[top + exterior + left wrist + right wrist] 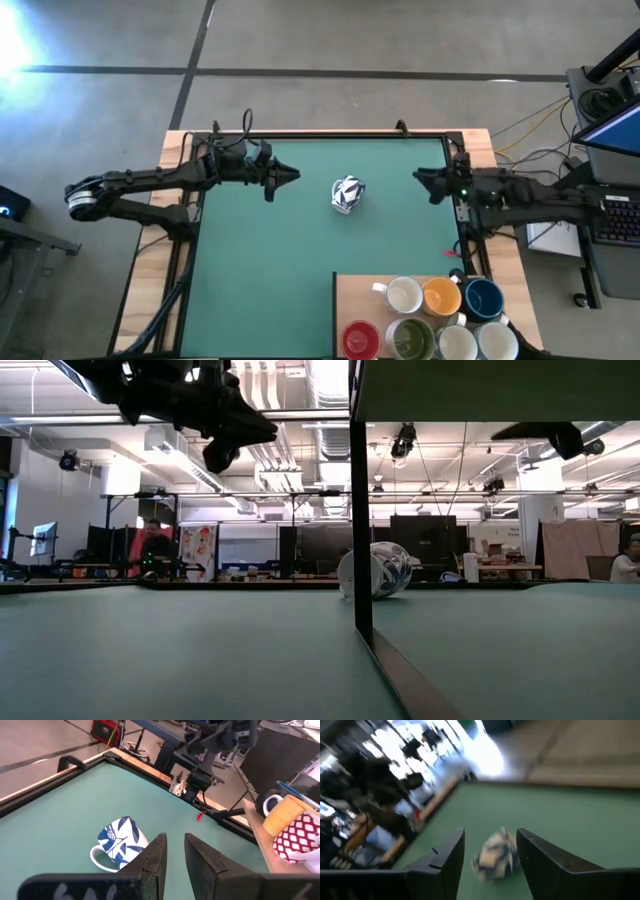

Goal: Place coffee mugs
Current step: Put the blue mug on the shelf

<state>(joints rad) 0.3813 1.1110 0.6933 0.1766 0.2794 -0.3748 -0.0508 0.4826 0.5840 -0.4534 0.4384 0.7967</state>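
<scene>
A white mug with a blue leaf pattern [346, 193] lies on its side on the green mat, in the middle of the table. It also shows in the left wrist view [120, 845] and, blurred, in the right wrist view [495, 854]. My left gripper [292, 176] hovers to the left of it, its fingers a narrow gap apart and empty. My right gripper [420, 178] hovers to the right of it, open and empty. Several other mugs stand on a wooden board [350, 290] at the near right: white [404, 295], orange [441, 296], dark blue [484, 298], red [360, 340], olive-green inside [411, 340].
Two more white mugs [478, 343] stand at the board's near right. In the low view the board's edge [360, 510] hides part of the patterned mug [390, 570]. A raised black rim [330, 134] frames the mat. Bare mat lies to the left and near side of the mug.
</scene>
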